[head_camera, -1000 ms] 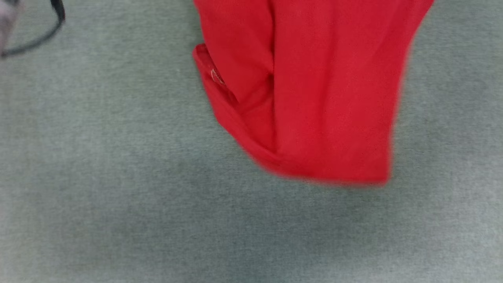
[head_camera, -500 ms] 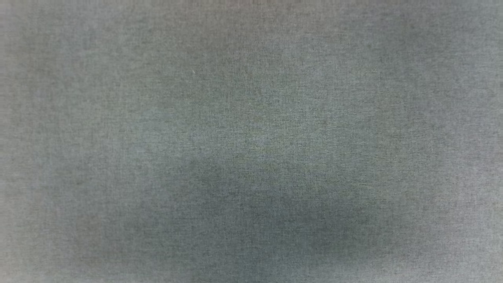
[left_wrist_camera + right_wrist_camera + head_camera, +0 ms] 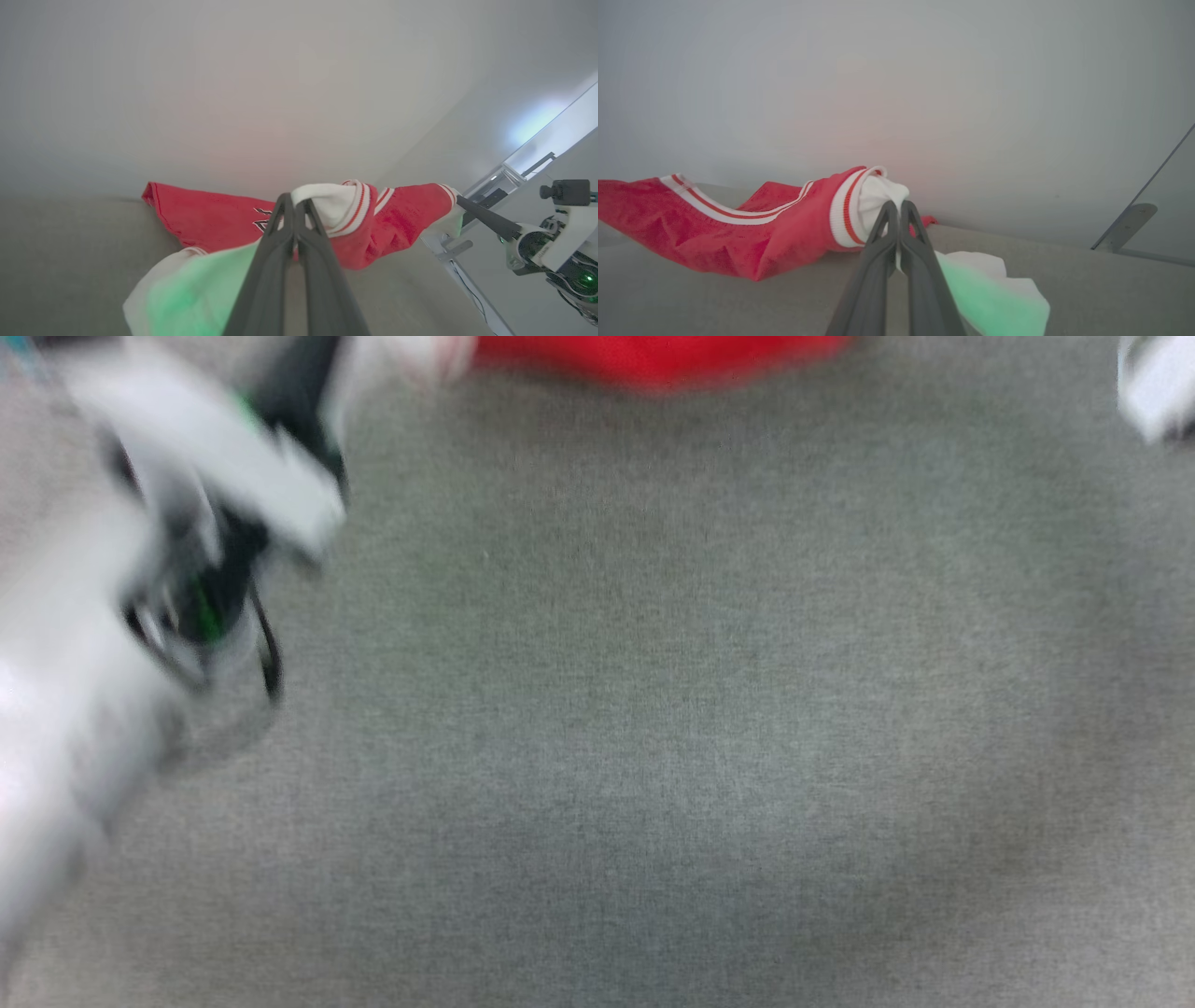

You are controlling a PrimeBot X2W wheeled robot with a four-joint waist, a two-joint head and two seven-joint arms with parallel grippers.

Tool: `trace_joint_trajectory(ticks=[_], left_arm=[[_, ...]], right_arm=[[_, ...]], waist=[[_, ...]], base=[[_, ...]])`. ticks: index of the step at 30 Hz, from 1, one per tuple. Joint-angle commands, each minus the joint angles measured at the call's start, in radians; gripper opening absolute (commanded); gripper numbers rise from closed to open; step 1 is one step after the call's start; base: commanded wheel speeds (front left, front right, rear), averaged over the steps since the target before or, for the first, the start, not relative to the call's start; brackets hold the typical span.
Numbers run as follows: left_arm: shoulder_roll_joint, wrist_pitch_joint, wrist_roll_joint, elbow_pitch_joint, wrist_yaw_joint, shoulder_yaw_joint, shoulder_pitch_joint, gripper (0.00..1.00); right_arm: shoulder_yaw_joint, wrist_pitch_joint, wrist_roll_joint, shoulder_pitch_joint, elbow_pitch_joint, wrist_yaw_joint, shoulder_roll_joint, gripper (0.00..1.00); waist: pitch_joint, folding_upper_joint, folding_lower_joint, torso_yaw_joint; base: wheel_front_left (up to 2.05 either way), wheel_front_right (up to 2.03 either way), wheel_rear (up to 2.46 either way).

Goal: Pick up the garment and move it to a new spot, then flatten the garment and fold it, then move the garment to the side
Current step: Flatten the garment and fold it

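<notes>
The left tool (image 3: 295,201) is clamped shut on one white sleeve of the garment (image 3: 210,224), and the right tool (image 3: 894,205) on the other (striped trim bunched just beside each tip). The red body sags between them, low over the grey worktop (image 3: 653,709).

This looks to me like a bare test lab, not a home. A flat table (image 3: 653,709) covered in plain grey cloth spreads below me, with a blank pale wall (image 3: 924,93) behind it. A bare metal bracket (image 3: 1125,226) stands at the table's far edge.
</notes>
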Motion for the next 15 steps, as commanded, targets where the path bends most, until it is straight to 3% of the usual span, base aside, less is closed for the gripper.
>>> trace_joint_trajectory(ticks=[1,9,15], left_arm=[[0.009,-0.008,-0.01,-0.017,0.0,-0.002,0.042,0.0],[0.108,-0.042,0.003,-0.241,0.0,-0.04,0.396,0.0],[0.158,-0.046,0.038,-0.327,0.0,-0.017,0.576,0.0]], right_arm=[[0.005,0.006,0.014,0.035,-0.026,-0.001,-0.015,0.0],[0.048,0.086,0.132,0.359,-0.368,-0.001,-0.222,0.0],[0.072,0.101,0.21,0.586,-0.623,-0.001,-0.38,0.0]], waist=[[-0.049,-0.0001,0.0,0.006],[-0.127,-0.0001,0.0,0.004],[-0.157,-0.0001,0.0,0.015]], base=[[0.0,0.0,0.0],[0.0,0.0,0.0],[0.0,0.0,0.0]])
